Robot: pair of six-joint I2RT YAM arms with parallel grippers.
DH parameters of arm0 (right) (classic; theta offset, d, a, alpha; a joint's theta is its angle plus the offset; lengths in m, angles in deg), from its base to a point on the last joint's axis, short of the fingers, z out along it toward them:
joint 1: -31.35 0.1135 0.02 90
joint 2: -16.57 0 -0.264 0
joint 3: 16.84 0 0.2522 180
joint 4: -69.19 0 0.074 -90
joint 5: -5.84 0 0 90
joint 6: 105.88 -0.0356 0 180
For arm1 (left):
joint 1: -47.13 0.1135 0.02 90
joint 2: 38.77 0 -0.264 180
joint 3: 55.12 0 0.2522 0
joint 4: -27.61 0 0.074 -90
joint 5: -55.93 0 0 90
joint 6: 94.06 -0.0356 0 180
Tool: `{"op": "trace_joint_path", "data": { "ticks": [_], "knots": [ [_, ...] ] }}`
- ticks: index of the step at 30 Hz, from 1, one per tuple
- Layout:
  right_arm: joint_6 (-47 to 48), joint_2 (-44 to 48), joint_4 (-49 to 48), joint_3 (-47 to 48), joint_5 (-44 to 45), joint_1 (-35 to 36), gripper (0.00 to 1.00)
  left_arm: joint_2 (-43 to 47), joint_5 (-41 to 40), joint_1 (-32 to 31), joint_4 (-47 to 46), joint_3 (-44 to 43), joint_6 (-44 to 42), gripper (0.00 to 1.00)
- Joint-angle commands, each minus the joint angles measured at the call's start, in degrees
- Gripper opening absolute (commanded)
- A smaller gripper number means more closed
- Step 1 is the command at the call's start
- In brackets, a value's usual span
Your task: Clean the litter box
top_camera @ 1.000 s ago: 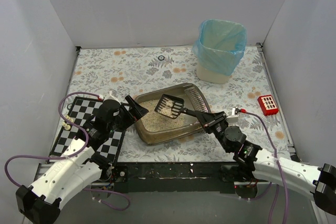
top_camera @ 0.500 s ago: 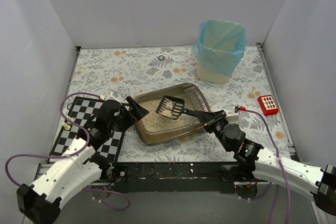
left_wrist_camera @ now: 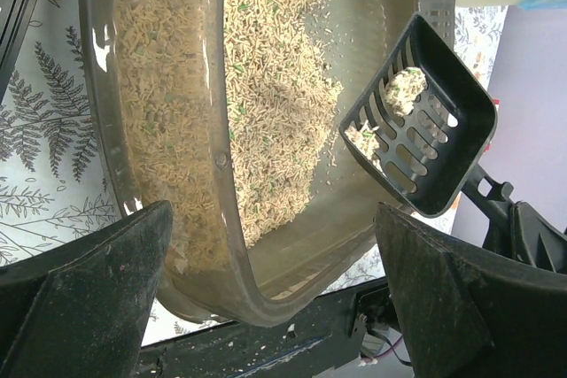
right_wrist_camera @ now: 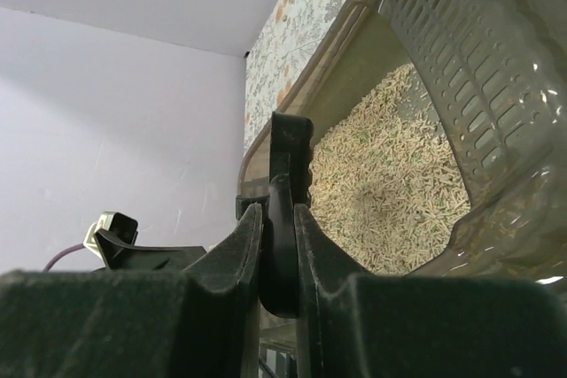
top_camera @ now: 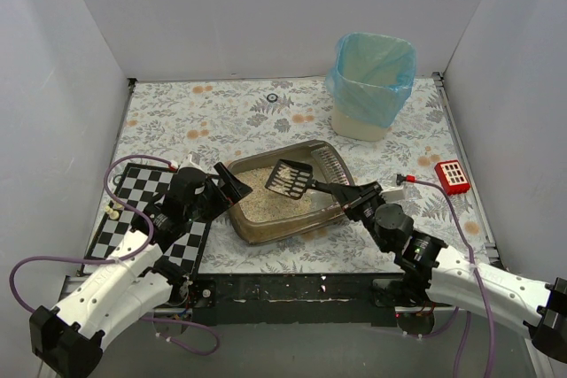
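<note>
As litter (left_wrist_camera: 266, 95) has sifted back from the black slotted scoop (top_camera: 291, 179) (only clumps (left_wrist_camera: 403, 90) remain), your right claw (top_camera: 352, 193) clamps its handle | left claw (top_camera: 232, 181) spread, flanking the litter box (top_camera: 266, 223) at the middle of the surface (top_camera: 230, 117) | you look ready to dump.

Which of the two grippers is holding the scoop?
The right gripper, shut on the handle of the black scoop; the left gripper stands wide open beside the litter box.

Floral table (top_camera: 221, 112): litter box (top_camera: 275, 229), bin (top_camera: 359, 124), checkerboard (top_camera: 133, 190), red block (top_camera: 452, 177)
</note>
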Motion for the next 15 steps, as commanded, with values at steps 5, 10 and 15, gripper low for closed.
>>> {"op": "trace_joint_path", "data": {
  "ticks": [5,10,15],
  "knots": [
    [5.5,1.0,-4.3,2.8,1.7,0.2,0.01,-0.5,0.1,-0.2,-0.6,-0.6,-1.1,0.98],
    [9.1,1.2,-3.5,4.9,1.8,0.2,0.01,-0.7,0.5,-0.2,-1.0,-0.7,-1.2,0.98],
    [5.7,1.7,1.4,6.0,2.7,0.2,0.01,-0.7,0.4,-0.2,-0.4,-0.9,-1.3,0.98]
  ]
}}
